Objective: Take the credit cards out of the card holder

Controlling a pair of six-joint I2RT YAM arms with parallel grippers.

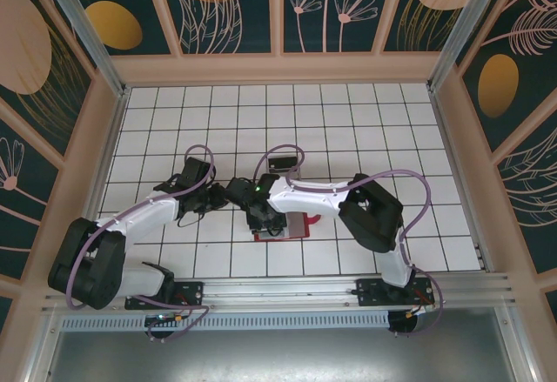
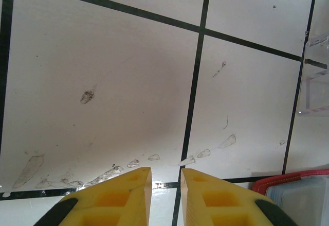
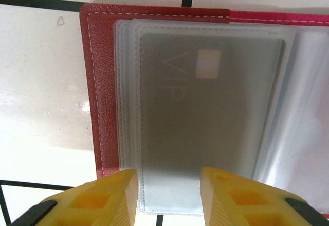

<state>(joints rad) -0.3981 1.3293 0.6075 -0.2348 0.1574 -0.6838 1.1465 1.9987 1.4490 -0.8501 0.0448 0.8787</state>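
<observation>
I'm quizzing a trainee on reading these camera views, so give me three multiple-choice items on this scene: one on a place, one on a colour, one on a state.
1. Where is the grey flat card marked VIP?
A. pinched upright in the air
B. inside a clear plastic sleeve of the red folding card holder
C. tucked under the holder's red cover

2. What colour are the fingers of the right pincer?
A. yellow
B. blue
C. grey

3. How do the fingers of the left pincer stand?
A. wide apart
B. clamped on a card
C. nearly together, nothing between them

Answers:
1 B, the VIP print looks dulled through the plastic over it.
2 A, both fingers in the right wrist view are yellow.
3 C, only a narrow slit separates them in the left wrist view.
</observation>
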